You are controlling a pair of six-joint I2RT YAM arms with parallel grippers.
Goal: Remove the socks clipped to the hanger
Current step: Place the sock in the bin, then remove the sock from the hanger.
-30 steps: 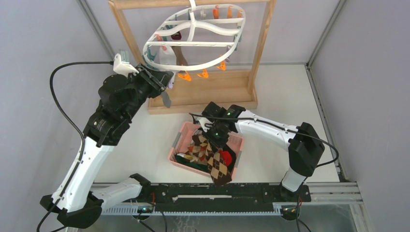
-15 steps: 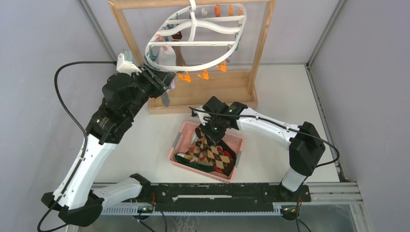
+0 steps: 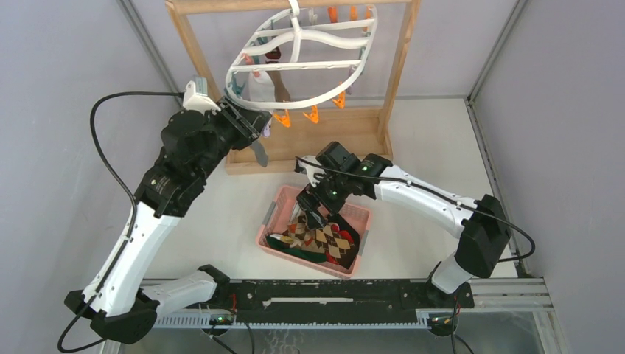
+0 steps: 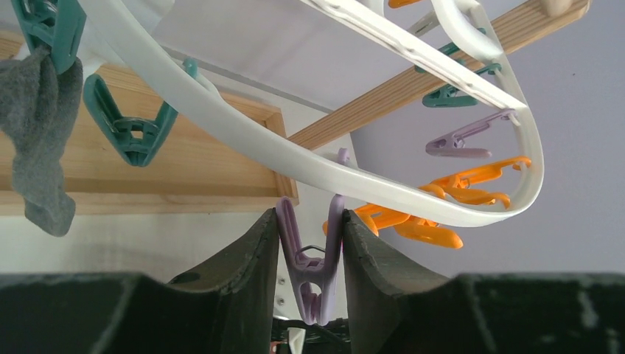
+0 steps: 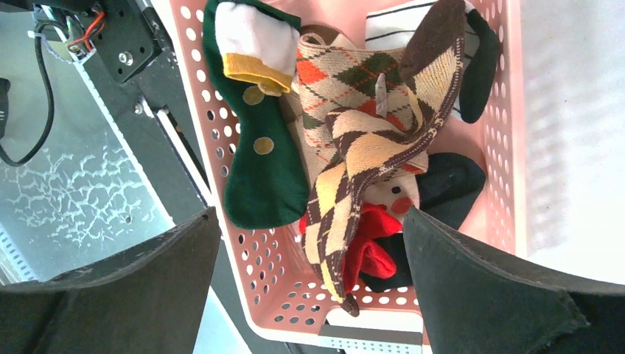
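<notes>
Socks (image 5: 354, 147) mostly lie in the pink basket (image 5: 508, 147); a few hang on the hanger (image 4: 250, 136).
Basket holds one green sock (image 5: 258, 162), one red sock (image 5: 368, 251), one striped sock (image 5: 398, 18), plus black and argyle ones, perhaps two each. Hanging: one grey sock (image 4: 37, 140), one white sock (image 3: 257, 85), one brown sock (image 3: 279, 82). Left gripper (image 4: 309, 228) pinches one purple clip (image 4: 309, 280); right gripper (image 5: 309, 214) gapes wide over the basket.
</notes>
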